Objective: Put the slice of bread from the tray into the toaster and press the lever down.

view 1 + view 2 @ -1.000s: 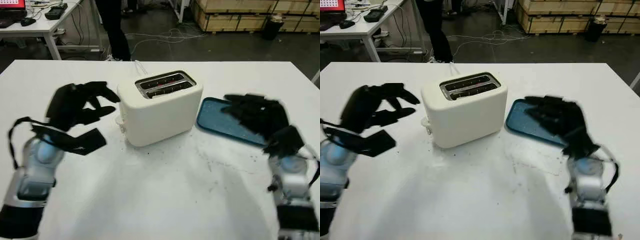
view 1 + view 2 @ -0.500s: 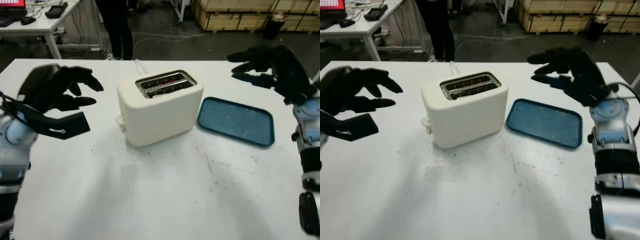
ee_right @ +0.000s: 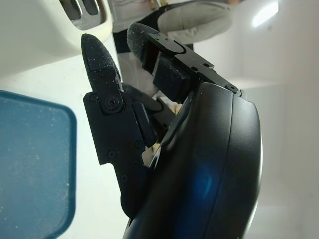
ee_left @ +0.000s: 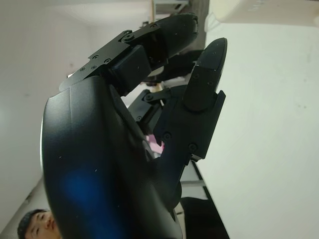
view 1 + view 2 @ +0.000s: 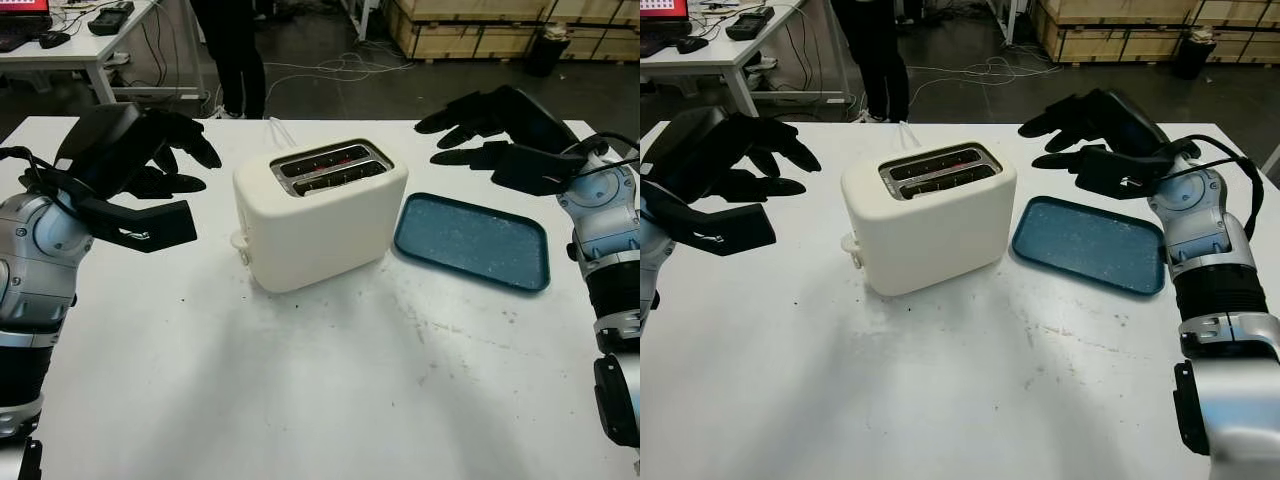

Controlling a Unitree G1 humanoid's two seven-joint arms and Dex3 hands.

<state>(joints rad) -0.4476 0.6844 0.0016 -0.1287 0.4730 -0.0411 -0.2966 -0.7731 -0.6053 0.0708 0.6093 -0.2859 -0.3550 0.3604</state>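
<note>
While I am holding my left hand (image 5: pixel 130 170) open above the table's (image 5: pixel 300 400) left edge and my right hand (image 5: pixel 500 135) open toward its far right corner, the toaster (image 5: pixel 320 215) is sitting mid-table, the blue tray (image 5: pixel 470 242) just beside it.

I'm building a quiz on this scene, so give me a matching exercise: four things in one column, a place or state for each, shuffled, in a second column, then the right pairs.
Things:
1. toaster
2. tray
3. left hand
4. right hand

Places or states:
A. blue, with no bread on it
B. open, raised beyond the tray's far side
C. cream, mid-table, slots facing up
D. open, raised off the toaster's lever end

Pairs: 1-C, 2-A, 3-D, 4-B
</note>
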